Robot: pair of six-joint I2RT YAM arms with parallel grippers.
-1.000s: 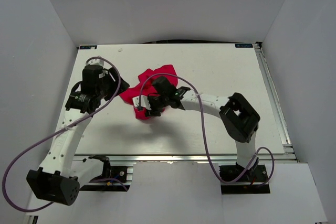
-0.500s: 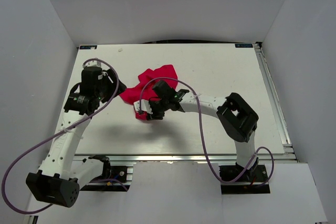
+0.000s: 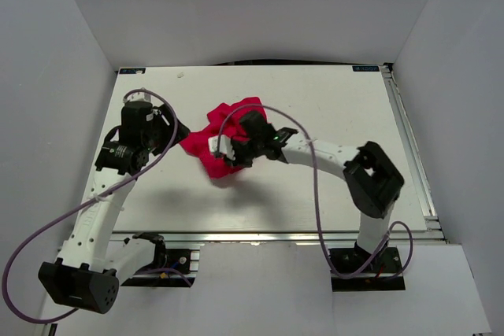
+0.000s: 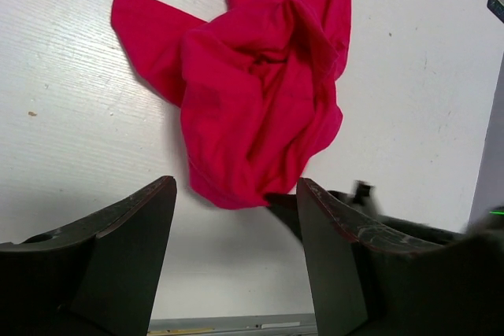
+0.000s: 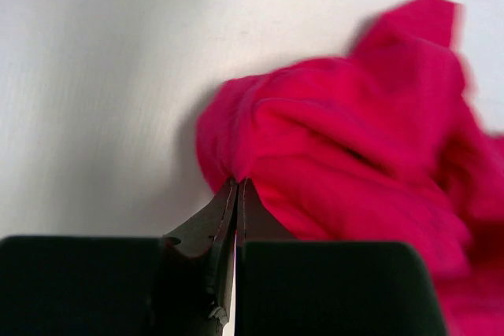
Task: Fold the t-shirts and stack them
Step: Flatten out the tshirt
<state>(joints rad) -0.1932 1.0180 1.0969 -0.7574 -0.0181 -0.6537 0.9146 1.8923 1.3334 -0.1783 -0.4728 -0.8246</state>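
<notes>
Looking at 1 bright red t-shirt (image 3: 206,145), scrunched into a lumpy heap, not folded at all. Lying on the white table (image 3: 339,100), a bit left of centre. Plain fabric, no print anywhere, just deep wrinkles and 1 flatter flap poking out to the side in the left wrist view.

Pinched along 1 edge by the right gripper (image 5: 236,185): fingers pressed tight together, a fold of red caught right at the tips. Reaching in from the right, arm stretched low across the table. Pretty blurry in the right wrist view, so no telling how deep that bite goes.

Then the left gripper (image 4: 236,226), parked just beside the heap on its left: spread wide, gripping nothing, hovering over bare table with the shirt framed between the 2 fingers. Apart from the cloth, as far as can be made out.
</notes>
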